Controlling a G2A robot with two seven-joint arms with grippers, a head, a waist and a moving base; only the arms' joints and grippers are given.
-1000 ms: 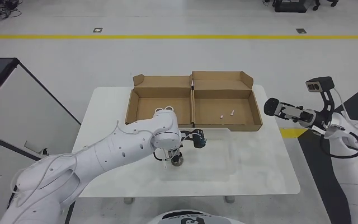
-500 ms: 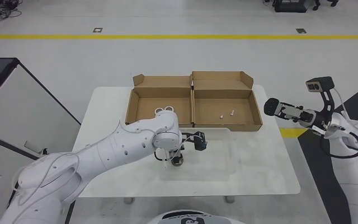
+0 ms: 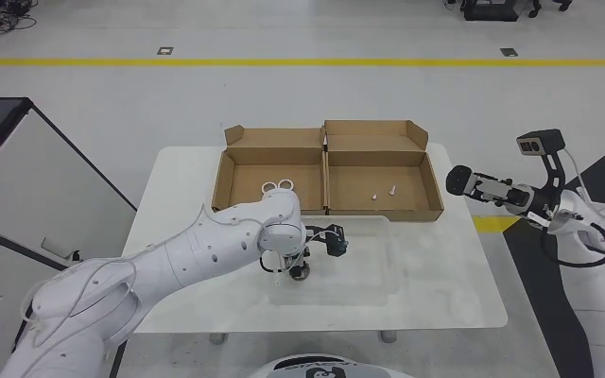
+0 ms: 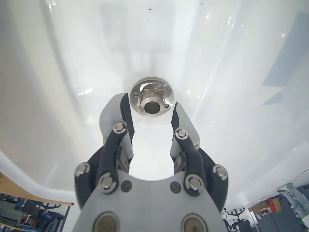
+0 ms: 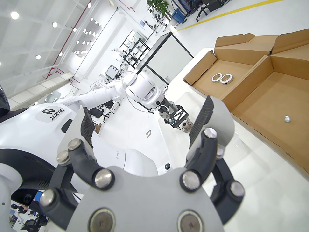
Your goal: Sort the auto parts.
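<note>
Shifted slightly, my left end effector (image 4: 150, 111) sits spread around the flanged metal hub (image 4: 152, 97), likely slick and heavy; I'd pinch its rim.

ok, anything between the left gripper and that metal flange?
Nothing visible. The flange sits in the translucent white bin between the open fingers of the left gripper, one pad close on each side.

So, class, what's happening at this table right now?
The left gripper hangs open in the translucent white bin, straddling a metal flange hub lying there, not yet gripped. The right gripper is open and empty, off to the side. Two rings lie in one cardboard box; small parts in the neighbouring box.
</note>
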